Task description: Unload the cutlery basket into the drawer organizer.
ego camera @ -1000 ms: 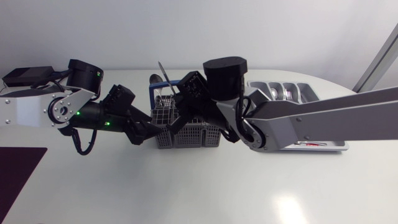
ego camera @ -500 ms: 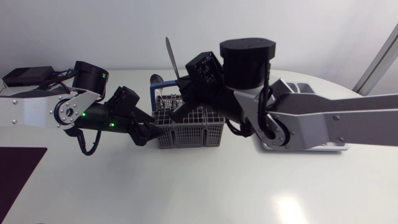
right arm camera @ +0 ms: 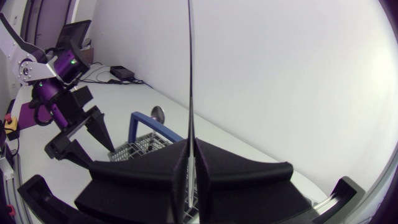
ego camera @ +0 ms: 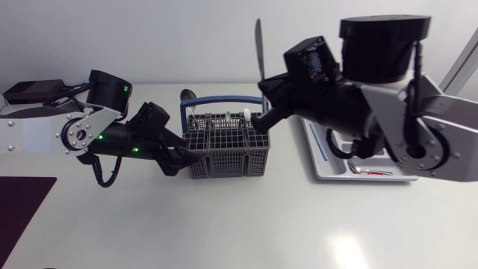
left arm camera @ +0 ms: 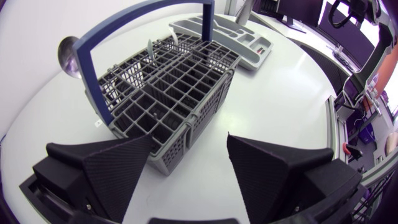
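Right gripper [right arm camera: 190, 152] is clamped on a knife [ego camera: 258, 46], blade upright, above the right end of the basket [ego camera: 228, 149]. Left gripper [left arm camera: 189, 140] stands wide open around the basket's left corner. Organizer [ego camera: 326, 166] lies right of the basket.

Bright, even light; glare patches on the white table [ego camera: 347, 250], only faint soft shadows.
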Robot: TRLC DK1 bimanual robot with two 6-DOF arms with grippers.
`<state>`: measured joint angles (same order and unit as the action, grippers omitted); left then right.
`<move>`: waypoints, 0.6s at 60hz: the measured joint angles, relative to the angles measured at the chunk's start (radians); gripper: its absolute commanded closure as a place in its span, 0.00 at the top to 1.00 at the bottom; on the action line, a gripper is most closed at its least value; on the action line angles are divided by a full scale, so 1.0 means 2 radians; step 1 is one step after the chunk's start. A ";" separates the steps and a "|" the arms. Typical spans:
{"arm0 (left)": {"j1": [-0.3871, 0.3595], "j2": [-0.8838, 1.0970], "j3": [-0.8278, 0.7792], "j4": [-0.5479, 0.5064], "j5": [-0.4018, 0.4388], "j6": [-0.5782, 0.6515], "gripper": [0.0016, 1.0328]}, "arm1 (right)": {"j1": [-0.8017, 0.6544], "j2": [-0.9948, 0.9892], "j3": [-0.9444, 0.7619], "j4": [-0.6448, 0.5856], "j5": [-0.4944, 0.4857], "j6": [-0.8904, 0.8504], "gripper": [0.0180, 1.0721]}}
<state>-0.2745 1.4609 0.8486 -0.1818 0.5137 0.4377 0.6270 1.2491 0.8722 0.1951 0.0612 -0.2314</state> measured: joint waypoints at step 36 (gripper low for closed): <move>-0.071 -0.015 0.013 -0.015 -0.060 -0.021 0.89 | -0.280 -0.060 -0.030 -0.098 -0.062 0.000 0.05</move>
<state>-0.4171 1.4311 0.8742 -0.2119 0.3927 0.3962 0.0662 1.1297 0.8124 -0.0010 -0.0628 -0.2317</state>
